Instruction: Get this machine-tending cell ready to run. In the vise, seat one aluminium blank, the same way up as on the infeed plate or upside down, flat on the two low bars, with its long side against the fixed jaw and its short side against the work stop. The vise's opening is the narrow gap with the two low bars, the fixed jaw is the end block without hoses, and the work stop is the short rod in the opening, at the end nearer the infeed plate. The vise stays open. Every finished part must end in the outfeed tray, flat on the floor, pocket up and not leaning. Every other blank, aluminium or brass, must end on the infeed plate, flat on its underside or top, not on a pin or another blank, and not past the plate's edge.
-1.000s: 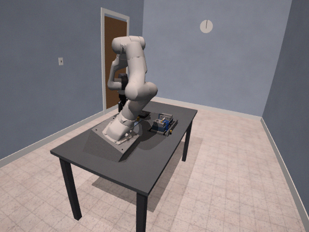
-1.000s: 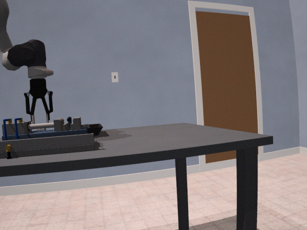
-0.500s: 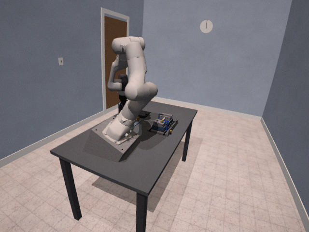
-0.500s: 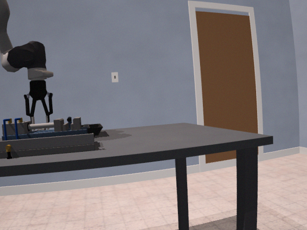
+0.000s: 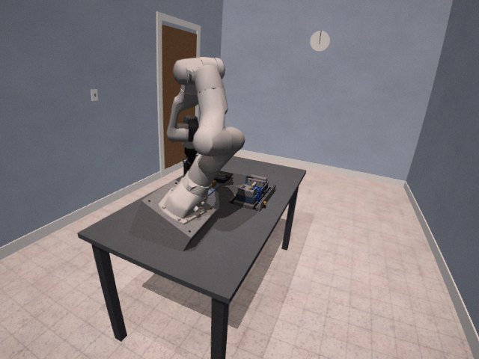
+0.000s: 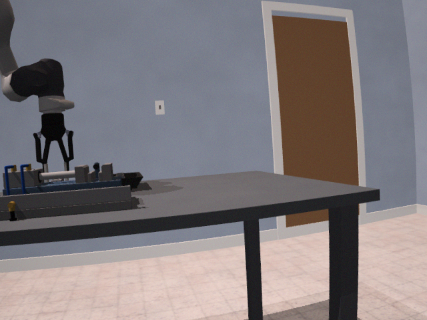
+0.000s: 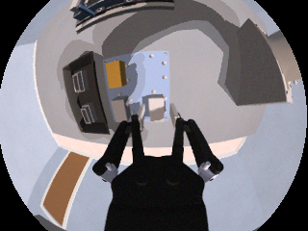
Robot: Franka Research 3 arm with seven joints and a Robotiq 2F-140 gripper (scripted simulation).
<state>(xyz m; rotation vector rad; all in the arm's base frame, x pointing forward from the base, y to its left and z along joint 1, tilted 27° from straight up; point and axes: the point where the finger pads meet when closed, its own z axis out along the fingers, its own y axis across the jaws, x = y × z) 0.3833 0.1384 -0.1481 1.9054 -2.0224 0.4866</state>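
Note:
In the wrist view the pale blue infeed plate point(image 7: 138, 84) lies straight below my gripper point(image 7: 157, 108). An aluminium blank point(image 7: 156, 104) lies on the plate, in line with the gap between my fingertips. A brass blank point(image 7: 115, 76) lies on the plate's left part, with a grey blank point(image 7: 119, 108) below it. My gripper is partly open, holds nothing and hangs above the plate point(image 6: 54, 161). The dark outfeed tray point(image 7: 84, 92) sits left of the plate with two rectangular shapes in it.
The arm's base plate point(image 5: 177, 214) takes up the table's middle. Blue hoses point(image 6: 15, 173) stand on the vise's near end, and a yellow-capped post point(image 6: 12, 208) stands on its front rail. The tray's rim point(image 6: 133, 179) shows beyond the vise.

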